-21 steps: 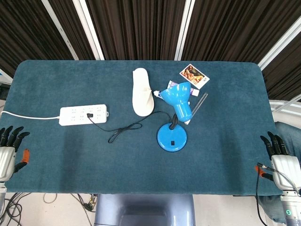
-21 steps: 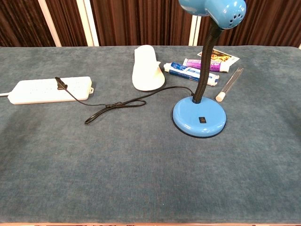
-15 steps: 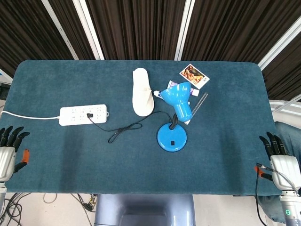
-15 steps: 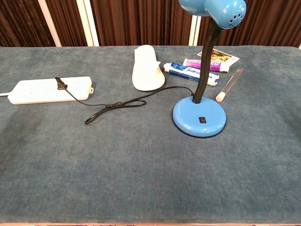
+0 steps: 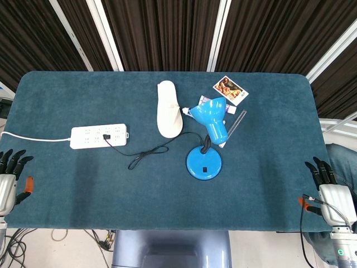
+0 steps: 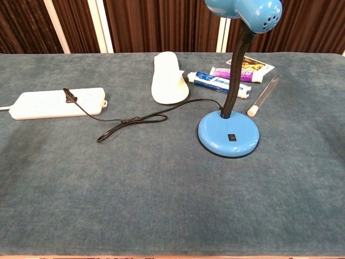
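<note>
Both hands sit empty with fingers spread: the left hand (image 5: 6, 181) at the desk's (image 5: 67, 184) eight o'clock corner, nearest the power strip (image 5: 100, 135); the right hand (image 5: 330, 192) at four o'clock. The blue lamp (image 5: 204, 163) stands central, its head hiding the toothpaste tubes (image 6: 218, 83). The chest view shows neither hand.

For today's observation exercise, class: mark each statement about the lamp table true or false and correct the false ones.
1. The lamp is plugged into the power strip. True.
2. The left hand holds the power strip. False: it holds nothing, at the table's near left corner.
3. The white slipper lies beside the toothpaste tubes. True.
4. The right hand touches the lamp base. False: it is at the table's right edge, apart from it.
5. The lamp is red. False: blue.
</note>
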`<state>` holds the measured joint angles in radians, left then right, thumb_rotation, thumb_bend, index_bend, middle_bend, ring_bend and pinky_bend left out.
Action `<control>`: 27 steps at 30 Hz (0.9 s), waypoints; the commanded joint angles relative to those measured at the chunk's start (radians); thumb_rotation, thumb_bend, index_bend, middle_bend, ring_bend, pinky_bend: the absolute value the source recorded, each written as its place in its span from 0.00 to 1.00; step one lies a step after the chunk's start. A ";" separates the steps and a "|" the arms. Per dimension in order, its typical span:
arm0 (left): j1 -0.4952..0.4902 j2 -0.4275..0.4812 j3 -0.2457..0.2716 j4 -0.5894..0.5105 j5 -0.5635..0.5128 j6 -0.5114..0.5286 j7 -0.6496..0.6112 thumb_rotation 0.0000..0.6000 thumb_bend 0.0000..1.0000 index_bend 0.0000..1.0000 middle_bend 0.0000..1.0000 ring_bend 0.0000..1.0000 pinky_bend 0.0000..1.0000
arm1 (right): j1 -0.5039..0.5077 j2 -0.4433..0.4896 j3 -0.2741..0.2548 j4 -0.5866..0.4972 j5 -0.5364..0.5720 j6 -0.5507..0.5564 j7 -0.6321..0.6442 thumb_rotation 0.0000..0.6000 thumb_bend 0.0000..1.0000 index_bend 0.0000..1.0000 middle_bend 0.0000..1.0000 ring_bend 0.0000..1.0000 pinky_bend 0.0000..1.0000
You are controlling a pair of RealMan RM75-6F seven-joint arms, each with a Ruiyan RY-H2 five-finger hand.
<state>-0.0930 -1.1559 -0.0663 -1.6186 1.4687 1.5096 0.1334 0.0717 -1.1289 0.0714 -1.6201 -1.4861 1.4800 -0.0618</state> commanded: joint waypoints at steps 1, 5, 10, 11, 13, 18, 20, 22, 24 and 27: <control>0.000 -0.001 0.000 0.001 -0.001 -0.002 0.000 1.00 0.53 0.21 0.10 0.01 0.00 | 0.001 0.000 -0.002 0.002 -0.003 -0.001 -0.004 1.00 0.20 0.12 0.06 0.06 1.00; -0.001 0.000 0.000 -0.001 -0.002 -0.004 0.002 1.00 0.53 0.21 0.10 0.01 0.00 | 0.001 -0.002 -0.003 0.002 -0.004 -0.001 -0.013 1.00 0.20 0.12 0.06 0.06 1.00; 0.000 0.001 0.000 -0.004 -0.004 -0.004 -0.001 1.00 0.53 0.21 0.10 0.01 0.00 | -0.003 -0.005 -0.005 -0.012 -0.009 0.010 -0.024 1.00 0.20 0.12 0.07 0.12 1.00; 0.001 0.002 0.000 -0.006 -0.005 -0.003 -0.002 1.00 0.53 0.21 0.10 0.01 0.00 | -0.004 -0.005 -0.007 -0.018 -0.014 0.011 -0.024 1.00 0.20 0.12 0.07 0.15 1.00; 0.001 0.002 0.000 -0.007 -0.004 -0.003 -0.004 1.00 0.53 0.21 0.10 0.01 0.00 | -0.003 0.001 -0.024 -0.041 -0.030 -0.002 -0.024 1.00 0.20 0.12 0.08 0.18 1.00; 0.000 0.004 -0.001 -0.010 -0.012 -0.009 -0.006 1.00 0.53 0.21 0.10 0.01 0.00 | 0.041 0.046 -0.064 -0.123 -0.079 -0.098 -0.045 1.00 0.20 0.12 0.14 0.27 1.00; 0.000 0.005 -0.002 -0.012 -0.016 -0.010 -0.005 1.00 0.53 0.21 0.10 0.01 0.00 | 0.071 0.054 -0.061 -0.156 -0.091 -0.139 -0.077 1.00 0.20 0.12 0.18 0.33 1.00; 0.000 0.005 -0.004 -0.013 -0.021 -0.011 -0.004 1.00 0.53 0.21 0.10 0.01 0.00 | 0.101 0.048 -0.050 -0.185 -0.084 -0.180 -0.111 1.00 0.20 0.12 0.24 0.36 1.00; 0.001 0.005 -0.006 -0.015 -0.026 -0.011 -0.004 1.00 0.53 0.21 0.10 0.01 0.00 | 0.127 0.039 -0.038 -0.205 -0.074 -0.213 -0.129 1.00 0.20 0.12 0.29 0.40 1.00; 0.003 0.005 -0.010 -0.021 -0.038 -0.013 -0.007 1.00 0.53 0.21 0.10 0.01 0.00 | 0.163 0.006 -0.013 -0.231 -0.044 -0.251 -0.149 1.00 0.20 0.12 0.35 0.46 1.00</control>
<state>-0.0908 -1.1508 -0.0746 -1.6379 1.4334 1.4973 0.1268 0.2148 -1.1022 0.0423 -1.8329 -1.5474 1.2500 -0.1920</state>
